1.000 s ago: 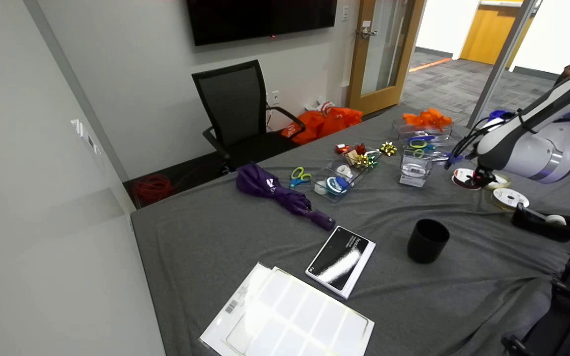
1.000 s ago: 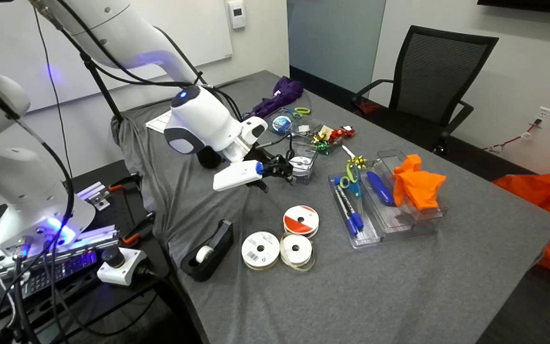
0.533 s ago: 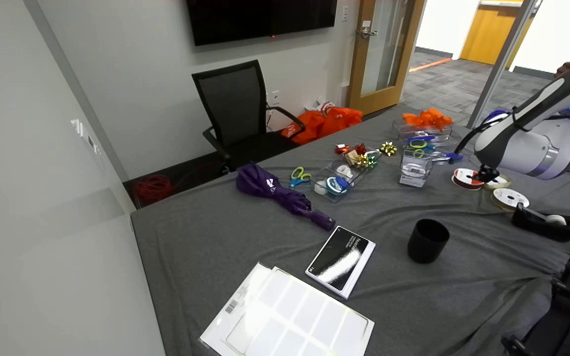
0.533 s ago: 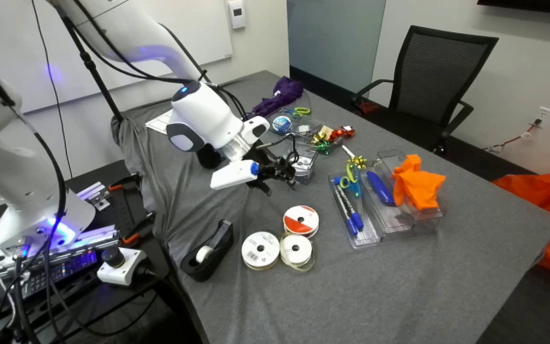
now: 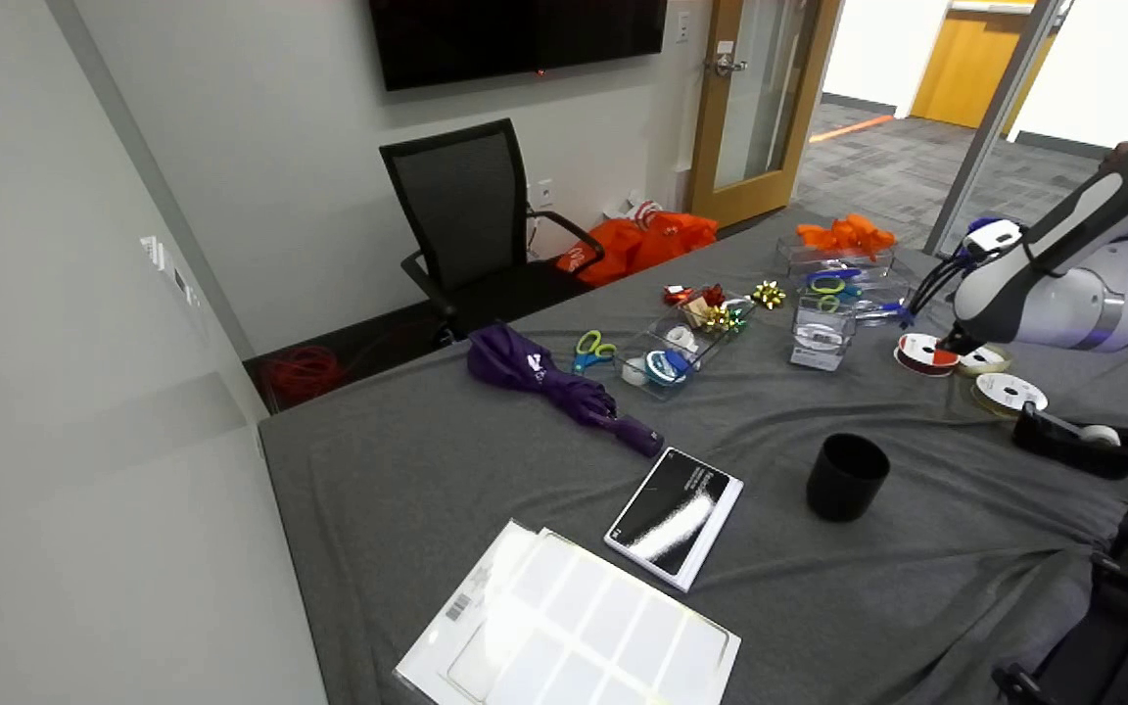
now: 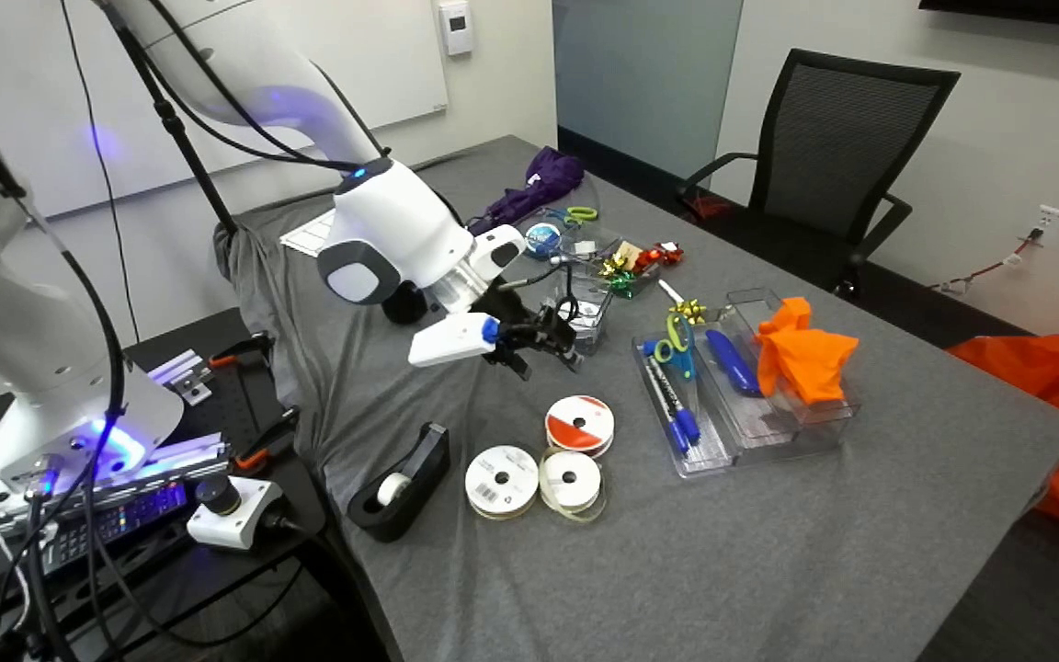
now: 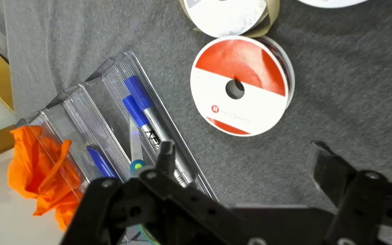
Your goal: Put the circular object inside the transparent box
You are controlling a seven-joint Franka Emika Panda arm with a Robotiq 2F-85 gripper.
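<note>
My black two-fingered claw (image 6: 549, 365) hung released, its fingers spread wide, above the grey cloth-covered tabletop (image 6: 768, 552). Near it, toward the edge on my side, lay a round red-and-white ribbon spool (image 7: 250, 96). The small cube-shaped clear plastic box (image 5: 819, 351) stood apart from it, closer to the edge by the black mesh chair (image 6: 851, 147); a pale round shape (image 6: 580, 313) showed indistinctly within its outline.
</note>
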